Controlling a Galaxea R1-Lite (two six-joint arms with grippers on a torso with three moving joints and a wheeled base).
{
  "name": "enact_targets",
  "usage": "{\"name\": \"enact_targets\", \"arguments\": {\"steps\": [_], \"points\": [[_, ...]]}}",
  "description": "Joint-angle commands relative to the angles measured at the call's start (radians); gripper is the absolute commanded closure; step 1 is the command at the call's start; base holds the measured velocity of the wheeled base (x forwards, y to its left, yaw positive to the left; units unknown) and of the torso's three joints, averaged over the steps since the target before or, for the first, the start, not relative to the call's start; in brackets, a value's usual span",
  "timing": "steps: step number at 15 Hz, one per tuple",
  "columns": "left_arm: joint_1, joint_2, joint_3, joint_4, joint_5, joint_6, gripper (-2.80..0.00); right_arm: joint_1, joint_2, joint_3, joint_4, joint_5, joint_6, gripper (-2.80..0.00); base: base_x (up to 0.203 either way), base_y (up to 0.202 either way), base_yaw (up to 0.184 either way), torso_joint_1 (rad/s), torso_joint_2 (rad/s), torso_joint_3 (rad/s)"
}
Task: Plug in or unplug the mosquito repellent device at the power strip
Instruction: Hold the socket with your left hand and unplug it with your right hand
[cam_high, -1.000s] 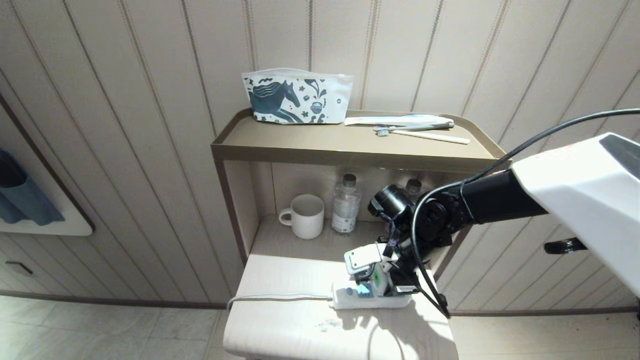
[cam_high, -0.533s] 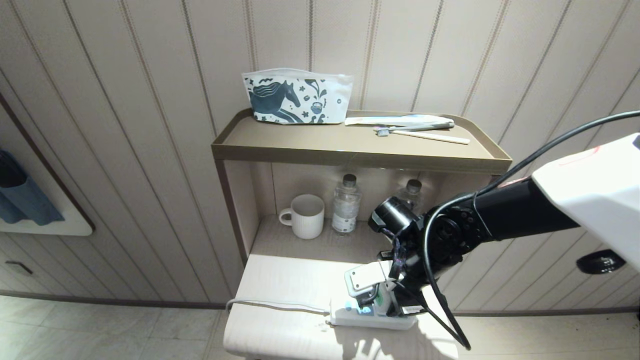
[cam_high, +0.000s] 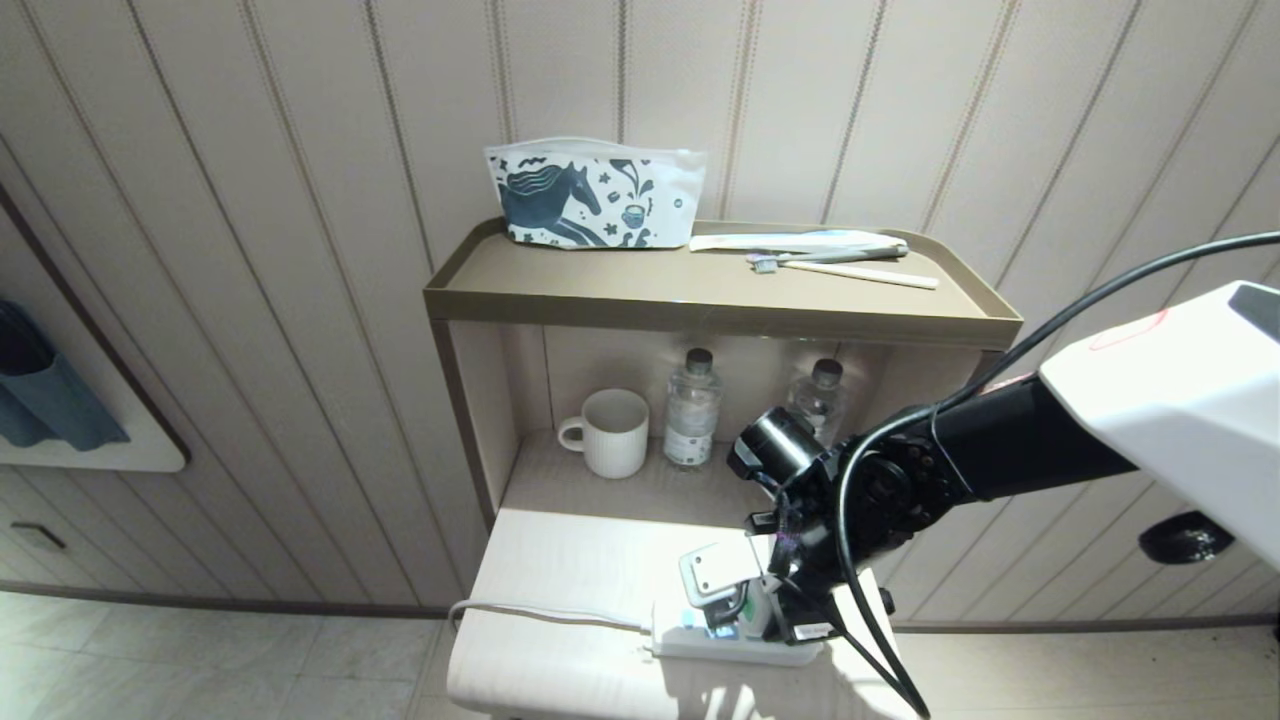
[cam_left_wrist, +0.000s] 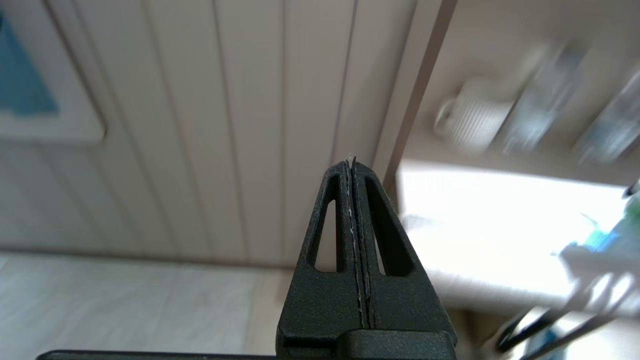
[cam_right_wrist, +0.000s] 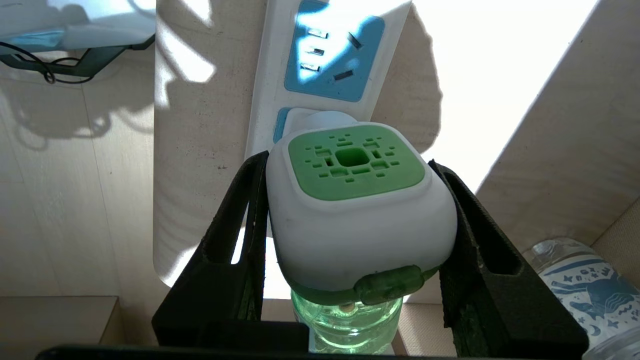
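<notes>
The right tool clamps its two black fingers on either side of the mosquito repellent device, a rounded white head with a vented green face and a translucent green liquid bottle beneath. The device's back meets a light-blue socket face of the long white plastic power strip, which lies on the pale wood-grain bench. A clear printed water bottle stands nearby.

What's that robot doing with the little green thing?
The right gripper is clamped on the mosquito repellent device, a white gadget with a green top. It holds the device right at the power strip on the pale table, at a blue socket. The left gripper is shut and off to the side.
</notes>
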Motion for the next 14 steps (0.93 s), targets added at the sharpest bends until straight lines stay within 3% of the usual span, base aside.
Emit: {"name": "enact_targets", "arguments": {"steps": [1,3,5,7,10,12,14], "points": [[0.000,0.240,-0.138,-0.013,-0.016,-0.021,0.00,0.001,0.004,0.000,0.002,0.000,-0.006,0.00,0.000,0.000,0.000,0.000,0.00,0.000],[-0.018,0.475,-0.239,-0.097,-0.050,-0.042,0.00,-0.001,0.014,-0.004,-0.007,0.003,-0.004,0.00,0.000,0.000,0.000,0.000,0.00,0.000],[-0.094,0.790,-0.322,-0.188,-0.046,-0.058,0.00,-0.001,0.027,-0.010,-0.030,0.003,0.004,0.00,0.000,0.000,0.000,0.000,0.00,0.000],[-0.241,1.048,-0.391,-0.280,0.008,-0.074,0.00,-0.002,0.029,-0.012,-0.055,0.003,0.004,0.00,0.000,0.000,0.000,0.000,0.00,0.000],[-0.547,1.263,-0.403,-0.480,0.112,-0.097,0.00,-0.008,0.021,-0.014,-0.058,0.003,0.004,0.00,0.000,0.000,0.000,0.000,0.00,0.000],[-0.639,1.336,-0.383,-0.584,0.166,-0.117,0.00,-0.011,0.024,-0.015,-0.060,0.003,0.004,0.00,0.000,0.000,0.000,0.000,0.00,0.000],[-0.756,1.439,-0.322,-0.634,0.171,-0.140,0.00,-0.013,0.023,-0.014,-0.058,0.003,0.004,0.00,0.000,0.000,0.000,0.000,0.00,0.000]]}}
